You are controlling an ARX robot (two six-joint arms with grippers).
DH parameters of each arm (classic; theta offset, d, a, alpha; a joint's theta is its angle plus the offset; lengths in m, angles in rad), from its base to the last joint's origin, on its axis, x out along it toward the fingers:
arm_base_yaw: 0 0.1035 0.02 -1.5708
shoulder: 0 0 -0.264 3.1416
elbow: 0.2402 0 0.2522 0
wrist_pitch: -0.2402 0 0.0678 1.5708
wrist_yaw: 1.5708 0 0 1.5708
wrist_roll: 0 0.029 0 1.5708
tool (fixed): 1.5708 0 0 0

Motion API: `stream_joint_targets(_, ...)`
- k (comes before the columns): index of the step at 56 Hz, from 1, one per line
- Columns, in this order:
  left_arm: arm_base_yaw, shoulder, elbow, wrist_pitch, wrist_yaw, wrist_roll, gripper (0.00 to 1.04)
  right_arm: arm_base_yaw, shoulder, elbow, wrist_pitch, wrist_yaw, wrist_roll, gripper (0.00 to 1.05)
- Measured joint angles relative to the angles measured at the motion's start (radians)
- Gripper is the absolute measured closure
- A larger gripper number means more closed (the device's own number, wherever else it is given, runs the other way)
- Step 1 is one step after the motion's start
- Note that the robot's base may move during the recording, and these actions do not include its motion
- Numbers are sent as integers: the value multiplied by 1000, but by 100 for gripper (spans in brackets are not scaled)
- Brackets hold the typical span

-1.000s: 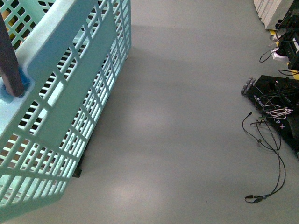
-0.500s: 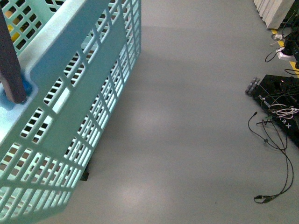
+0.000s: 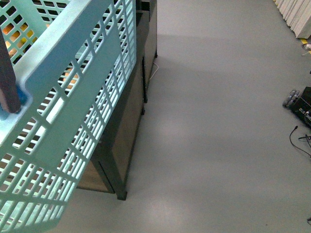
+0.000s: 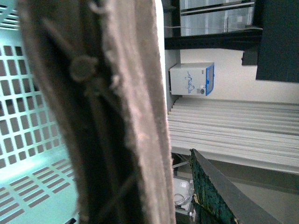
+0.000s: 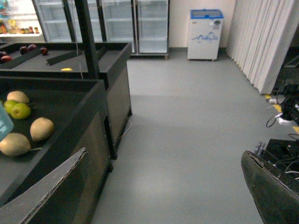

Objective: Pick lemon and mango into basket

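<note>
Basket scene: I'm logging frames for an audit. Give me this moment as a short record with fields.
basket: teal lattice, close at front view's left
handle: brownish, fills middle of left wrist view
right claw: open, empty
display stand: dark, behind basket in front view; holds pale fruit, green fruit
floor: grey, smooth
freezer: white, blue lid, by far wall

The light teal lattice basket point(image 3: 63, 63) sits tilted, close up, at left.

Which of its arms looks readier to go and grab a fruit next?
Right. The right gripper is open and empty, facing the open floor, with the fruit bins off to the left. The left wrist view is filled by a brownish handle, so the left arm seems busy carrying the basket.
</note>
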Motion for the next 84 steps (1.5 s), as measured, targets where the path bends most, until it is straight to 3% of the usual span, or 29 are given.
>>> stream_joint_targets(84, 1, 0, 0, -3, 3, 2, 77, 0, 0, 0, 0, -4, 0, 9)
